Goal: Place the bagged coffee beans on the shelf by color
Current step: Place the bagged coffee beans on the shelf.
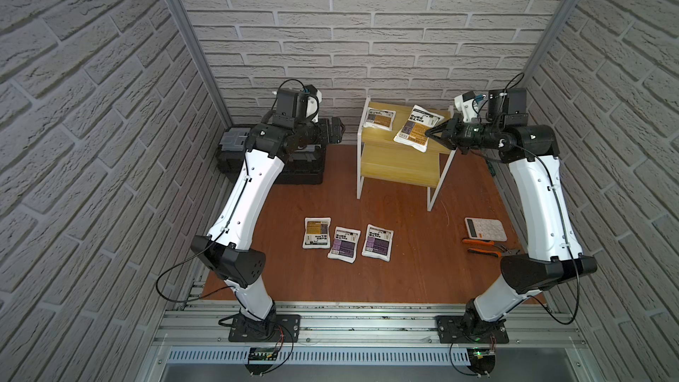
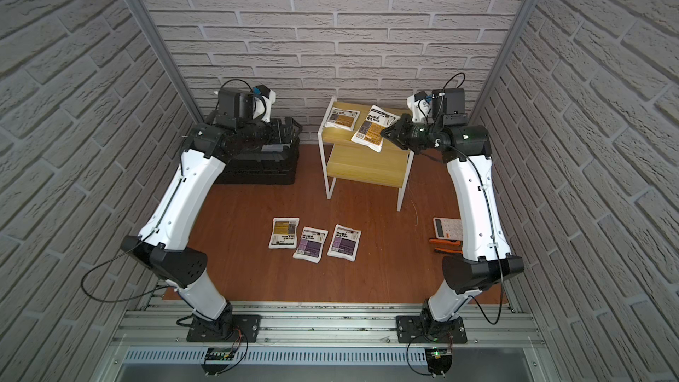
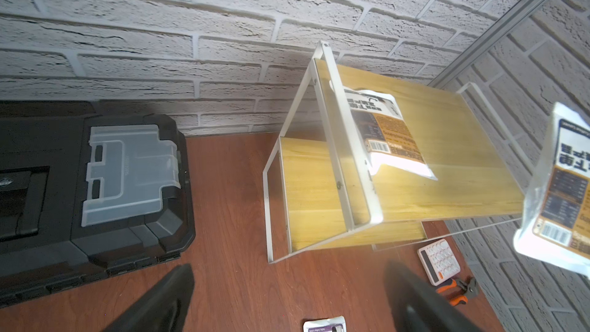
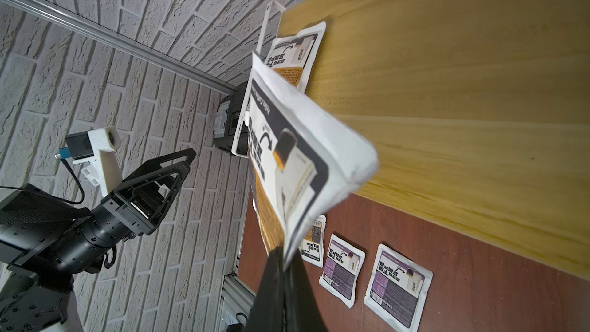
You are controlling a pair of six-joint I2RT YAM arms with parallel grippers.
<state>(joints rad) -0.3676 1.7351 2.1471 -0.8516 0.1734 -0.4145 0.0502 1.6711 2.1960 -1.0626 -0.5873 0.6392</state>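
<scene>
A: Yellow coffee pouch [image 1: 413,128] hangs tilted over the upper board of the shelf [image 1: 378,139], toward 1 o'clock, with the right hand [image 1: 429,133] clenched on its edge seam.
B: Looks light, floppy, probably slick, so the seam's the grip. Left hand [image 4: 188,162] is spread and empty at 11.

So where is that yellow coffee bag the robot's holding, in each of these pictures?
Top view: held yellow bag right of centre, over the shelf.
Top view: again over the shelf.
Left wrist: partly cut off at the frame's edge.
Right wrist: mid-frame, pinched by the right gripper.
Shared landmark: the shelf's yellow top board.
</scene>
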